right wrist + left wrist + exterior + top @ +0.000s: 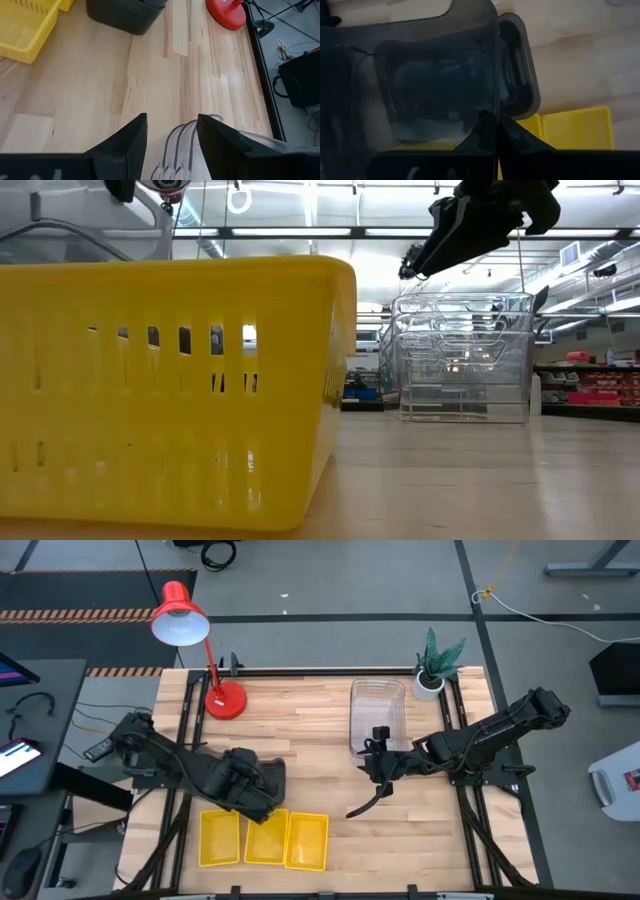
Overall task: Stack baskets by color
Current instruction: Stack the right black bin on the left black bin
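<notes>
Yellow baskets (170, 390) nearest the low camera, unstacked; sorting about half done.
Three yellow ones lay side by side at lower centre of the high view. Clear baskets (377, 715) stood nested at upper centre. Left gripper (262, 802), fingers clamped on a dark grey basket (445, 85), hung above the yellows. Right gripper (170, 135), fingers apart, empty, hovered over the clear stack's near end.

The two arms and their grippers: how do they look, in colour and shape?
Both arms are dark, nearly black, built from jointed segments. The left gripper and the right gripper each end in two dark fingers. In the right wrist view the fingers are flat wedges narrowing to a point. No markings are readable.
</notes>
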Tool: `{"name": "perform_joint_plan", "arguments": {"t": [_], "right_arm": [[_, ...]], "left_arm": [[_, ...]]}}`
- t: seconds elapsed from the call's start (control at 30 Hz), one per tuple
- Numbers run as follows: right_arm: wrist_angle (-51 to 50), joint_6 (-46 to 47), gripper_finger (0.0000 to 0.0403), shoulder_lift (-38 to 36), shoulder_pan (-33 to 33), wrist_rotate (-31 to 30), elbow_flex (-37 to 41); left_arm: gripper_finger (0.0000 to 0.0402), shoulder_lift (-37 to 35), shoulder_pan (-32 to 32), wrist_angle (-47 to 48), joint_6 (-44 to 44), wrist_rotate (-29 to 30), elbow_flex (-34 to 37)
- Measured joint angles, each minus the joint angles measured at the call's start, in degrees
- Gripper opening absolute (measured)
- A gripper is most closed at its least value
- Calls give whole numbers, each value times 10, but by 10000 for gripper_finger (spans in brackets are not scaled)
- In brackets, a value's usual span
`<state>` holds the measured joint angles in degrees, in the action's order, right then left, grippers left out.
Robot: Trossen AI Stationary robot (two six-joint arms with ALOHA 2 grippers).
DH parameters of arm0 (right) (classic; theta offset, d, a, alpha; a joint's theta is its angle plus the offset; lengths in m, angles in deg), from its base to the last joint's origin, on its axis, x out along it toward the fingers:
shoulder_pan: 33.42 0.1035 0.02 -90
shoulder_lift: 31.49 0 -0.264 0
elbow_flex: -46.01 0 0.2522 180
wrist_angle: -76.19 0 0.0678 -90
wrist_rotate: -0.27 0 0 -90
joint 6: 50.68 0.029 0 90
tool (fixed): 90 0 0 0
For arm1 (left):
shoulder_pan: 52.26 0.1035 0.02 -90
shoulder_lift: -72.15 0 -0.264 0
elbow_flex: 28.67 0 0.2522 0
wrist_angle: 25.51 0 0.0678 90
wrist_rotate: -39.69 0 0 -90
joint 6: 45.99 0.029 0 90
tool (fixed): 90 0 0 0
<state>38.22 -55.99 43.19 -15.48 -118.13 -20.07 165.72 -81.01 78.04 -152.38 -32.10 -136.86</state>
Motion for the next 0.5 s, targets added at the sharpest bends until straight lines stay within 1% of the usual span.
{"name": "perform_joint_plan", "arguments": {"t": [0.27, 0.5], "right_arm": [[15, -13, 177, 0, 0, 0, 0], [14, -17, 177, 0, 0, 0, 0]], "left_arm": [[4, 1, -4, 1, -33, 4, 1], [4, 9, -4, -1, -44, 83, -34]]}}
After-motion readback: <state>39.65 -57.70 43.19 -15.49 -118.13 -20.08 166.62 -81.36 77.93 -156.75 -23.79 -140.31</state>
